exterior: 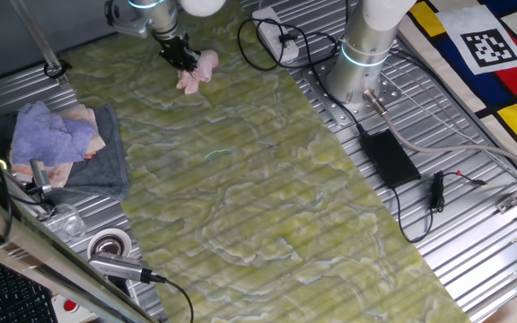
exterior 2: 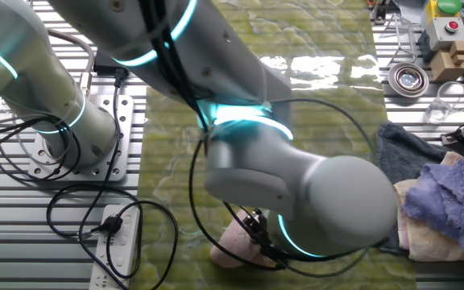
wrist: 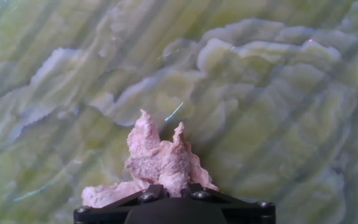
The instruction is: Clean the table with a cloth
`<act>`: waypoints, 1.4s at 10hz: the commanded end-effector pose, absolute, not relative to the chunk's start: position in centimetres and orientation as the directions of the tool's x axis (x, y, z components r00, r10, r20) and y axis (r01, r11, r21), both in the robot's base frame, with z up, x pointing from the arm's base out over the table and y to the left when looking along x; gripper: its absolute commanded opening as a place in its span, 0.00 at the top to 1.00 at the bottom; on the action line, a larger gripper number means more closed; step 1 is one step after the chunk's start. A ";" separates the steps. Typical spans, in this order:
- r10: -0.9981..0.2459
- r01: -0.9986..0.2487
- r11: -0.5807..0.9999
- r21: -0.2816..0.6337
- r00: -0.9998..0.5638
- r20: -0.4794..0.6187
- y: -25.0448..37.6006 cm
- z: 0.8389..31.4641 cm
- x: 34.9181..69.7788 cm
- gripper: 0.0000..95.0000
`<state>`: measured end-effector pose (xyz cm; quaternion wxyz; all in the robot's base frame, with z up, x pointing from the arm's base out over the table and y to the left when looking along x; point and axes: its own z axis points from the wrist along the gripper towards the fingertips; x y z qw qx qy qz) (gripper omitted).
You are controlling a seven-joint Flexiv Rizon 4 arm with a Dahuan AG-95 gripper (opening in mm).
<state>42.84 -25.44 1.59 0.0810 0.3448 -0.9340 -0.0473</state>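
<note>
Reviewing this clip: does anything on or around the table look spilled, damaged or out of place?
Nothing looks spilled or damaged. The claw is shut on the pink cloth near one end of the table. The only untidy spot is the loose pile of spare cloths beside the table, heaped rather than folded.

I find no readable words, brand names or numbers in any view. The only sign I can make out is a black-and-white square fiducial marker [exterior: 493, 47], QR-like, printed on a white panel of the colour-block board [exterior: 510, 85] at the far right of one fixed view. I can't decode its pattern.
</note>
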 end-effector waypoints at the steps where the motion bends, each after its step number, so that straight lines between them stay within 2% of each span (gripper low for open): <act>1: -0.649 -0.635 0.761 0.134 -0.752 0.119 -25.5 1.6 44.2 1.00; 14: -0.626 -0.616 0.780 0.114 -0.766 0.144 -23.0 2.3 52.9 1.00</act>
